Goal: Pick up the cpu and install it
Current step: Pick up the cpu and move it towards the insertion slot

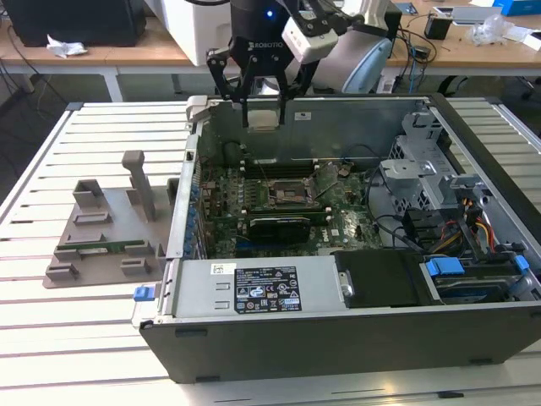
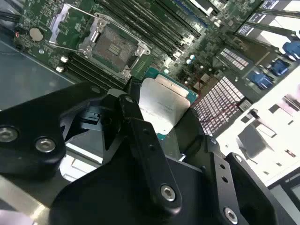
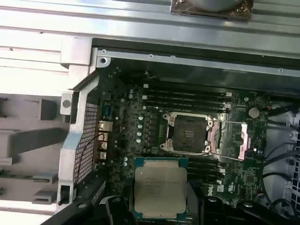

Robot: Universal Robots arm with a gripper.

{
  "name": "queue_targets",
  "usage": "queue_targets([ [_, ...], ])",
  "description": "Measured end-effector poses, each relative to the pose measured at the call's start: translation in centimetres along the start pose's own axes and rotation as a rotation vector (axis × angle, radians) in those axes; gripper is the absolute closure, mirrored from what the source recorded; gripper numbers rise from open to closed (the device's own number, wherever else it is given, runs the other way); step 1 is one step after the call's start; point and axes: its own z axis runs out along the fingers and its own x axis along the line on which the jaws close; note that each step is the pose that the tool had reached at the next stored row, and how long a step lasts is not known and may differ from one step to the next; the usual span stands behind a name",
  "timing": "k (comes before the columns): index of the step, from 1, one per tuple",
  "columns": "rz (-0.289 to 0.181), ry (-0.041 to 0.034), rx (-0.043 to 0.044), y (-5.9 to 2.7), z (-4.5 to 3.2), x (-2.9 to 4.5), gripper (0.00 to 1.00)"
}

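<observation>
The cpu (image 1: pixel 265 117) is a flat square chip with a silvery top and a thin green rim. My gripper (image 1: pixel 264 121) is shut on it and holds it in the air over the inside of the open computer case (image 1: pixel 338 338). Both wrist views show the cpu (image 3: pixel 161 187) (image 2: pixel 166 107) clamped between the black fingers (image 2: pixel 145 145). Below it on the motherboard lies the socket (image 3: pixel 190 133) (image 1: pixel 290 195) (image 2: pixel 114 48), with its metal bracket (image 3: pixel 229 138) swung open to one side. The socket cavity is bare and dark.
A grey plastic holder (image 1: pixel 106 233) lies on the slatted table at the exterior view's left of the case. Inside the case are the power supply (image 1: pixel 254 288), drive bays with blue tabs (image 1: pixel 444 266), cables (image 1: pixel 473 220) and memory slots (image 3: pixel 185 96). Desks stand behind.
</observation>
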Motion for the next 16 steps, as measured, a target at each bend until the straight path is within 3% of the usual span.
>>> queue_targets([
  [1, 0.0, 0.0029, 0.0002, 0.4, 0.81, -1.07, 0.46],
  [2, 0.0, 0.0043, 0.0006, 0.73, 1.19, -1.52, 0.46],
  [8, 0.0, 0.0069, 0.0008, 1.52, 2.55, -2.69, 0.46],
  [16, 0.0, 0.0073, 0.0009, 1.39, 4.26, -3.81, 0.46],
])
